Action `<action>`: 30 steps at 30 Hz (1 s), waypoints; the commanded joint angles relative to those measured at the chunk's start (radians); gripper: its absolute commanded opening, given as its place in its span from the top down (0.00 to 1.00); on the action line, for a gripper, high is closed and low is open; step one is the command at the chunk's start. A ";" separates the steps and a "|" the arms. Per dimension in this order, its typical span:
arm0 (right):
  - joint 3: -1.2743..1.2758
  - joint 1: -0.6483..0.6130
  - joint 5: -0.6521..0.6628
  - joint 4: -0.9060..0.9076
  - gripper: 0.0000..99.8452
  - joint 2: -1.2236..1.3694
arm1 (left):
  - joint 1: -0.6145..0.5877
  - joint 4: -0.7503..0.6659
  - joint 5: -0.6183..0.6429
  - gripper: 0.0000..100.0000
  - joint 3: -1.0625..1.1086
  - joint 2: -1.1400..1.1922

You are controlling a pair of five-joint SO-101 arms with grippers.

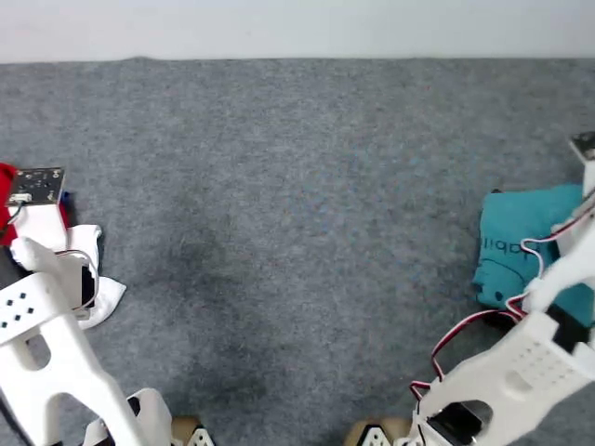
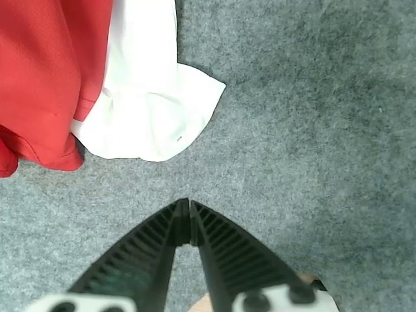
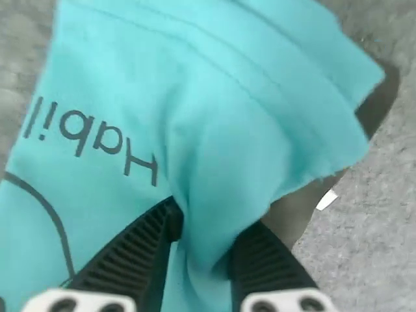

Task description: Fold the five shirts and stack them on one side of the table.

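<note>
The left claw [image 2: 189,211] is closed, its two ridged fingers pressed tip to tip above bare grey worktop [image 1: 297,186]. Just beyond those tips lies a crumpled white shirt [image 2: 146,104], with a red shirt [image 2: 45,71] lying over one side of it. Both sit at the left edge of the worktop, beside the left arm.

At the opposite edge, the right claw [image 3: 209,224] grips a teal shirt [image 1: 521,216] — a raised ridge of the fabric is pinched between its fingers. Dark lettering and a curved line run across the cloth next to them. The teal shirt lies bunched at the right edge of the worktop, partly under the right arm — well apart from the white and red shirts, with the wide grey middle of the worktop between them.
</note>
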 commanded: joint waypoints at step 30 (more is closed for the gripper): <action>0.459 -0.205 -0.210 0.142 0.99 -0.120 | 0.003 0.005 -0.009 1.00 -0.002 -0.021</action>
